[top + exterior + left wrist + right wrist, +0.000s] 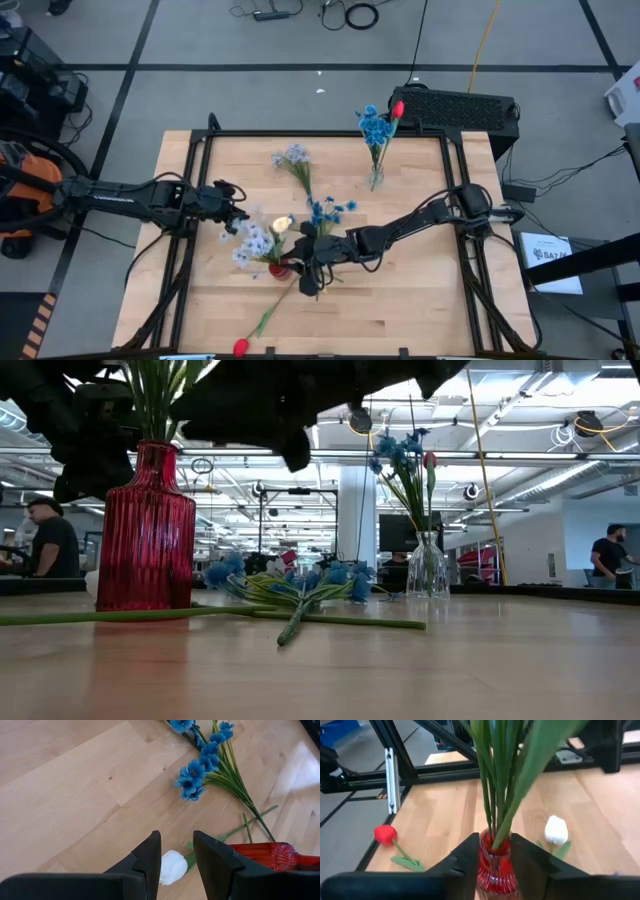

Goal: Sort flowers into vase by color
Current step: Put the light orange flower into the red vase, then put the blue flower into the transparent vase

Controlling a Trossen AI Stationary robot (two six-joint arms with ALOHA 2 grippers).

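Observation:
A red ribbed vase stands upright on the table and holds pale blue-white flowers. My right gripper is opening at its rim. My left gripper is open and empty to the left of the vase, pointing toward a white-yellow bloom that lies on the table. A bright blue bunch lies flat behind the vase. A pale blue-white cluster lies farther back. A red tulip lies at the near edge. A clear vase holds blue flowers and a red bud. My right gripper is opening its two fingers around the stems in the red vase, just above the rim. The fingers come level from the table's right side. The vase stands upright with its base on the table, and the green stems rise out of it between the fingers.
A black metal frame runs round the tabletop. A black box sits beyond the far right corner. A long green stem lies along the table in front of the red vase. Bare wood shows at the near right. People stand in the room behind.

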